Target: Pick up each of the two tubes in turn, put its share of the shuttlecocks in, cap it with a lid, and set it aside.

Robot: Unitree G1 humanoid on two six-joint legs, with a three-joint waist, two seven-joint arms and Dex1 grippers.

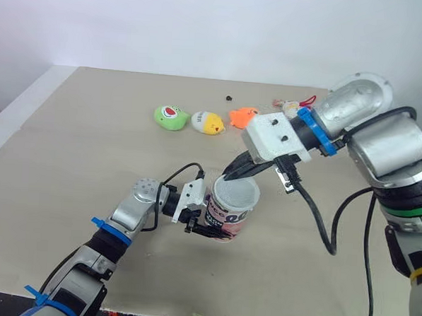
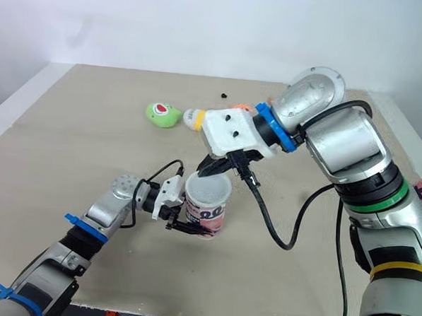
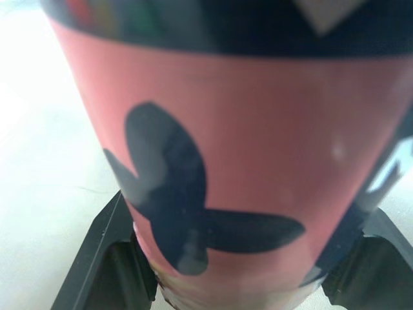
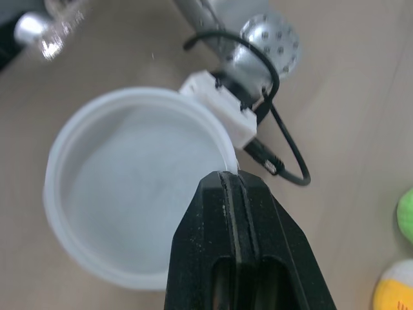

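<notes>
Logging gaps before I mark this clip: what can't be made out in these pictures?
Tube contents: head views, hidden by the lid and the opaque wall.
Lid seating at the grip: right wrist view, the right tool covers the rim.
Tube print: left wrist view, blurred and cut off by the edges.
Dark speck: head views, too small to identify.

Head stereo pair: high, facing fwd/down over table [image 1: 55,164], mid-range; both eyes share whole scene, small lateral offset. L wrist cam: v. close, facing side wall of pink tube [image 3: 258,161]. R wrist cam: close above, looking down on lid [image 4: 129,187]; tube top shared w/ head pair.
</notes>
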